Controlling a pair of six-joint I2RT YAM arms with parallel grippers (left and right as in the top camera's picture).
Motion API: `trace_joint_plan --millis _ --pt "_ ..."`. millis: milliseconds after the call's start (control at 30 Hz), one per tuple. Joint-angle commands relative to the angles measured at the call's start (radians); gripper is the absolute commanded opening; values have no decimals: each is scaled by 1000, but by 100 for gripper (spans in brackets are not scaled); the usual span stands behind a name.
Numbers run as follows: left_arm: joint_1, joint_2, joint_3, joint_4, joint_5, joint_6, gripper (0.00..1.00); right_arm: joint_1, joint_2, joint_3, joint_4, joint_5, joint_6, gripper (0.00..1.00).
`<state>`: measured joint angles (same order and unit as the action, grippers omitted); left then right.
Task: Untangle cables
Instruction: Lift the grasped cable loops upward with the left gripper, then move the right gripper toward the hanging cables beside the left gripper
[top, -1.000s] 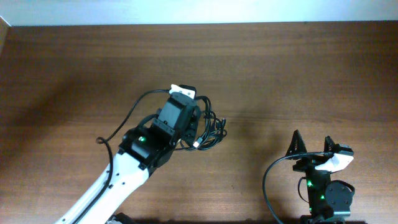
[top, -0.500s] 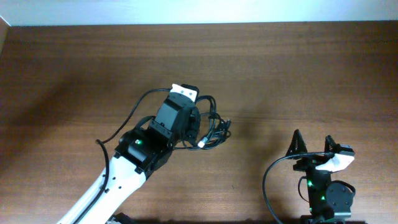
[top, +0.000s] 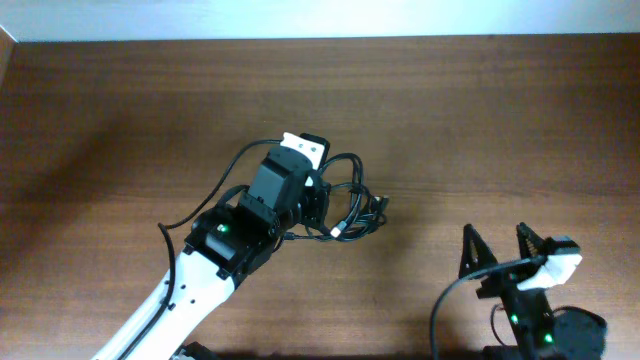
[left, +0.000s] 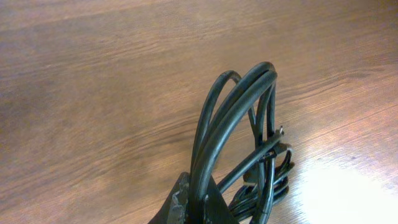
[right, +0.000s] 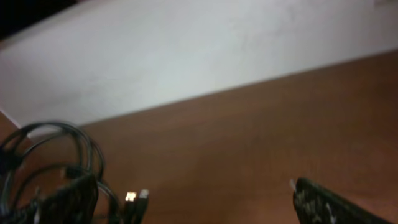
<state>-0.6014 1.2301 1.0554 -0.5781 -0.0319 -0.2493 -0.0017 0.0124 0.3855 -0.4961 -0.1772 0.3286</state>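
The cables (top: 352, 205) form one tangled bundle of thin black cords at mid-table, with a silver-tipped plug (top: 337, 232) sticking out at its lower side. My left gripper (top: 306, 186) is directly to the left of the bundle. In the left wrist view its jaws (left: 196, 200) are shut on a few cord loops that arch upward, and the rest of the cables (left: 268, 182) hang to the right well above the wood. My right gripper (top: 493, 240) stands open near the front right, apart from the bundle. Its view shows the cables (right: 59, 152) far left and two lit plugs (right: 135, 198).
A thicker black cord (top: 205, 200) of the left arm curves out to the left of its wrist. Another (top: 440, 300) loops beside the right arm's base. The brown wooden table (top: 480, 120) ends at a pale wall (top: 300, 18) at the back.
My left gripper has carried the cable bundle a little to the right. The right arm has shifted right and toward the front edge, its jaws still wide.
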Motion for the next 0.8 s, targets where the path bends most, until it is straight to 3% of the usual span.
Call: trace_joint_plan --millis 0,333,533,767 --pt "-5 -48 22 48 130 8 0 8 20 130 -145 -15 -7 99" --pt "-5 -69 23 139 324 8 0 8 344 430 -449 -129 -71 99" --pt "-5 -69 23 172 371 -43 0 8 537 501 -470 -300 -27 99" --pt "-5 -69 23 182 463 -53 0 8 626 501 -472 -430 -31 99"
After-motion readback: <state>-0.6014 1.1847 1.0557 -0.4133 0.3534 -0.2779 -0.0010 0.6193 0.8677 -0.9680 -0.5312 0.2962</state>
